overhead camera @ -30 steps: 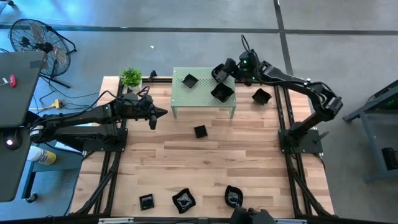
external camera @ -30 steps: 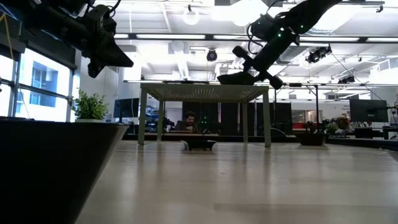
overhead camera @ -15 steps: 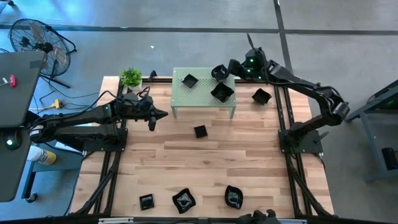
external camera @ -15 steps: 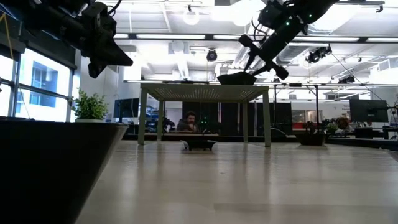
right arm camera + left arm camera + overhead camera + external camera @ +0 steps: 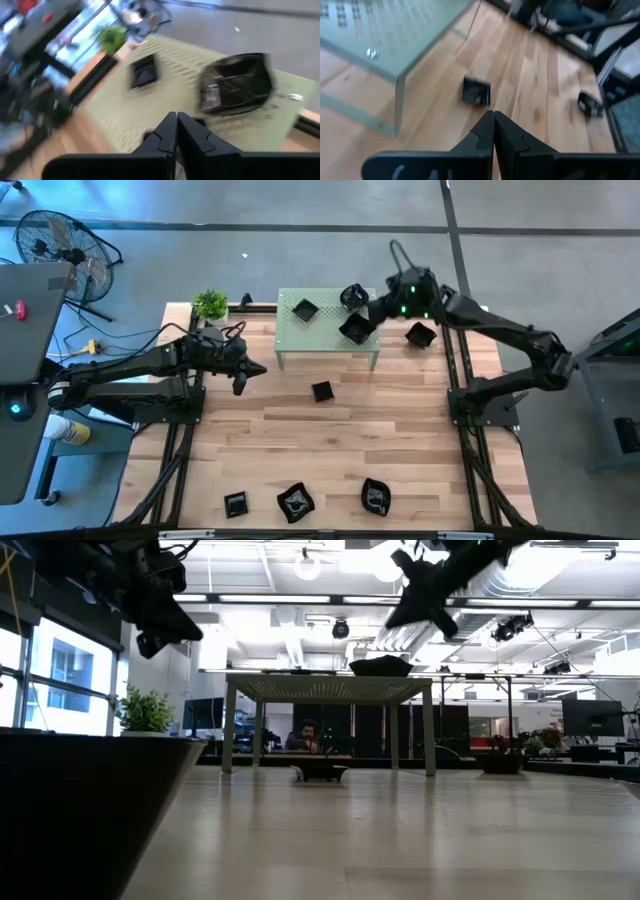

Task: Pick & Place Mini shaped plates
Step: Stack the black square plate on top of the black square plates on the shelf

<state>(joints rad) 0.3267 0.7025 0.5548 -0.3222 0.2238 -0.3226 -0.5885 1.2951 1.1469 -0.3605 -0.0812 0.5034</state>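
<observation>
Three glossy black mini plates lie on the green perforated stand [image 5: 300, 340]: a square one [image 5: 305, 309], a rounded one [image 5: 352, 297] and one [image 5: 356, 330] near its right end. Another plate [image 5: 321, 391] lies on the wood in front of the stand, and one [image 5: 421, 335] lies to its right. My right gripper [image 5: 372, 310] is shut and empty above the stand's right end; its wrist view shows the square plate [image 5: 144, 72] and the rounded plate [image 5: 235, 85]. My left gripper [image 5: 258, 369] is shut and empty, left of the stand, pointing toward the plate on the wood [image 5: 476, 91].
Three more black plates [image 5: 235, 504], [image 5: 296, 501], [image 5: 375, 496] lie along the table's near edge. A small potted plant [image 5: 210, 304] stands at the far left corner. A fan [image 5: 60, 242] and a desk stand off the table's left side.
My right gripper has risen, as the low view shows; the plates on the stand lie where they were. My left gripper has shifted a little toward the table's left and near side.
</observation>
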